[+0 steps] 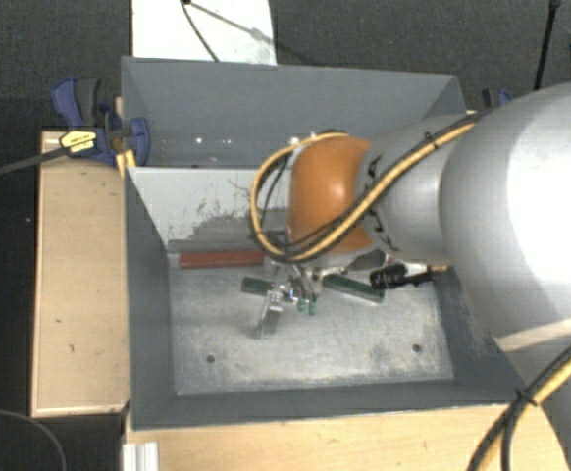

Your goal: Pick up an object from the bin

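Below the orange wrist cover [325, 199], we find the tool [293, 297] low over the floor of the bin [217, 353], amid a small cluster. We cannot tell whether it is wide, narrow or holding anything. A green strip [256, 286] lies just left of the tool, a second strip [356, 287] just right, and a silvery piece [267, 320] close below-left. A red-brown bar [222, 259] lies farther up-left. A black piece [389, 278] sits beyond the second strip.

No text, label, brand, number or sign can be read anywhere on the bin [148, 292], the arm or the things inside.
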